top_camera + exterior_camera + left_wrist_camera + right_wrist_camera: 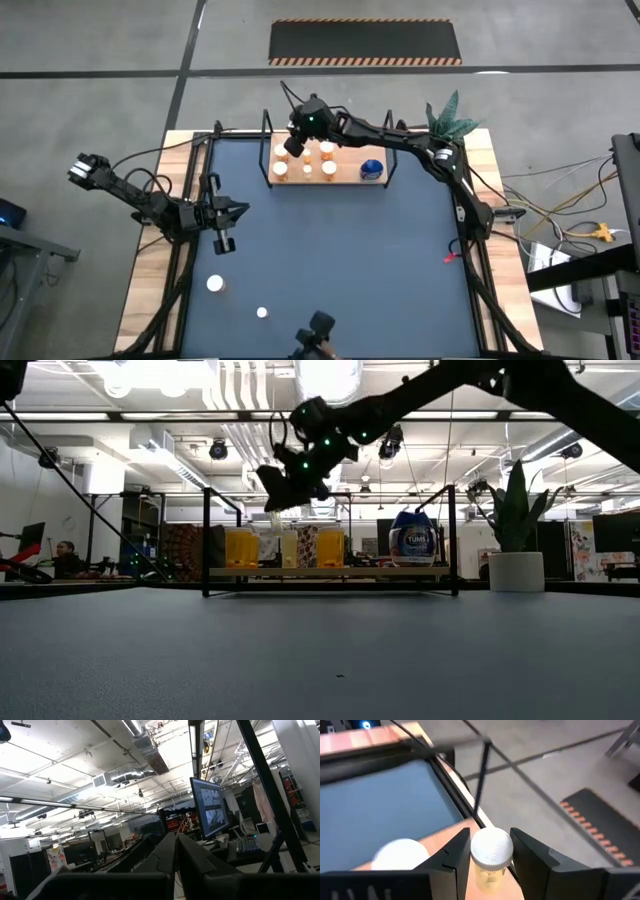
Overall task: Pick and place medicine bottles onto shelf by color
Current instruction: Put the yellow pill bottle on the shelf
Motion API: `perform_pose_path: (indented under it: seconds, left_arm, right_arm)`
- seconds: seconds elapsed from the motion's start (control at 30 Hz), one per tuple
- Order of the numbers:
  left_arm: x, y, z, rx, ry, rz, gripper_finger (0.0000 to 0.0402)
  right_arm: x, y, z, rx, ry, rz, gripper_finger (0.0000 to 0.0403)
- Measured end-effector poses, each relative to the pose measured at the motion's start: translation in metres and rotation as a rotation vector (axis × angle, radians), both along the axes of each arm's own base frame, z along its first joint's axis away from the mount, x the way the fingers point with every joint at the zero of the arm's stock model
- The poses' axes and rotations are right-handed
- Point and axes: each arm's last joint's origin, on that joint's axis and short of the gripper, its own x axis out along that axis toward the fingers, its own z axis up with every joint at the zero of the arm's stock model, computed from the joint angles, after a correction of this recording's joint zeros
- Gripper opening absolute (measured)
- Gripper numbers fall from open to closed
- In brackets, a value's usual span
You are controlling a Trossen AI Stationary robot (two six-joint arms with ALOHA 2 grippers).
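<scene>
My right gripper point(296, 143) hangs over the left end of the shelf point(345, 180), shut on a small orange medicine bottle with a white cap point(491, 849). Several white-capped orange bottles point(305, 168) and one blue bottle point(372, 170) stand on the light-wood board. Two more bottles point(215, 285) point(262, 313) stand on the blue mat near the front left. My left gripper point(225, 240) waits shut over the mat's left side, touching nothing. My right gripper pinches the bottle between its two fingers at the white cap's sides point(476, 851). The fingers slant downward, coming from the table's right. The bottle stays upright, its yellowish body point(487, 875) hanging below the fingers, lifted clear above the shelf board point(455, 832).
A potted plant point(450, 118) stands at the far right corner, beside the shelf's black wire end point(390, 160). A dark device shows at the mat's near edge. The middle and right of the mat point(380, 260) are bare.
</scene>
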Motion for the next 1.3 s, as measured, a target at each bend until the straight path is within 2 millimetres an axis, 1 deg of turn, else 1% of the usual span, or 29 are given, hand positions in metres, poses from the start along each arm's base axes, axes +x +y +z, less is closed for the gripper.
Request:
perform_pose_path:
  seconds: [0.1, 0.23, 0.4, 0.6, 0.83, 1.07, 1.3]
  left_arm:
    - [0.0, 0.0, 0.0, 0.001, -0.001, 0.001, 0.0]
    - [0.0, 0.0, 0.0, 0.021, 0.003, 0.012, 0.0]
    - [0.0, 0.0, 0.0, 0.022, 0.001, 0.013, 0.0]
    - [0.0, 0.0, 0.0, 0.023, 0.002, 0.013, 0.0]
    - [0.0, 0.0, 0.0, 0.023, 0.003, 0.013, 0.0]
    - [0.0, 0.0, 0.0, 0.023, 0.003, 0.013, 0.0]
    - [0.0, 0.0, 0.0, 0.022, 0.002, 0.013, 0.0]
  right_arm:
    - [-0.004, -0.01, -0.008, 0.043, 0.02, -0.008, 0.0116]
    - [-0.007, -0.016, -0.014, 0.063, 0.039, -0.022, 0.0118]
    - [-0.007, -0.019, -0.025, 0.081, 0.058, -0.028, 0.0122]
    - [-0.005, -0.019, -0.037, 0.098, 0.079, -0.01, 0.0115]
    - [-0.007, -0.019, -0.041, 0.112, 0.103, -0.015, 0.0125]
    - [-0.008, -0.019, -0.045, 0.114, 0.115, -0.013, 0.0124]
    - [-0.009, -0.018, -0.049, 0.119, 0.128, -0.015, 0.0144]
